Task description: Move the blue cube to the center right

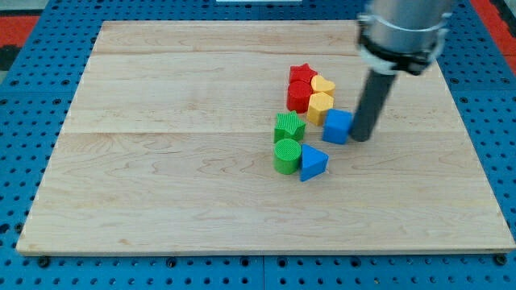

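The blue cube (338,126) sits on the wooden board (161,161), right of the board's middle. My tip (361,137) stands right beside the cube's right side, touching it or nearly so. The dark rod rises from there to the arm's silver end (401,32) at the view's top right. The cube lies just below and right of a yellow block (319,106).
Left of the cube is a cluster: a red star-shaped block (301,74), a red block (298,95), a yellow heart-shaped block (324,84), a green star-shaped block (288,126), a green cylinder (286,155) and a blue triangular block (313,163).
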Motion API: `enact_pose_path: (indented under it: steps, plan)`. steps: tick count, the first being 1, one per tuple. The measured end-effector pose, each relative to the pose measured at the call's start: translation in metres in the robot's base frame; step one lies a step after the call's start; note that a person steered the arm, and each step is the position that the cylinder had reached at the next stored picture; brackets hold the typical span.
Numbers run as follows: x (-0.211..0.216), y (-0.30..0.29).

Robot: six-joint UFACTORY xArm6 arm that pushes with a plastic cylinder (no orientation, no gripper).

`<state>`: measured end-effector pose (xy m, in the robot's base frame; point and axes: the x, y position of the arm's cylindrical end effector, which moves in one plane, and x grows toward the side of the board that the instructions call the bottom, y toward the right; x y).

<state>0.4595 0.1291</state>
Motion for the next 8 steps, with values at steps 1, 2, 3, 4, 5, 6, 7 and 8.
enact_pose_path:
  steps: [1,2,3,4,5,6,7,8]
  plan:
    - [0.028,0.017]
    - [0.021,-0.055]
    - [0.002,-0.063]
    - [-0.03,-0.055]
    - [-0.037,-0.033]
    - [-0.033,0.007]
    - [0.013,-0.001]
    - [0.021,0.009]
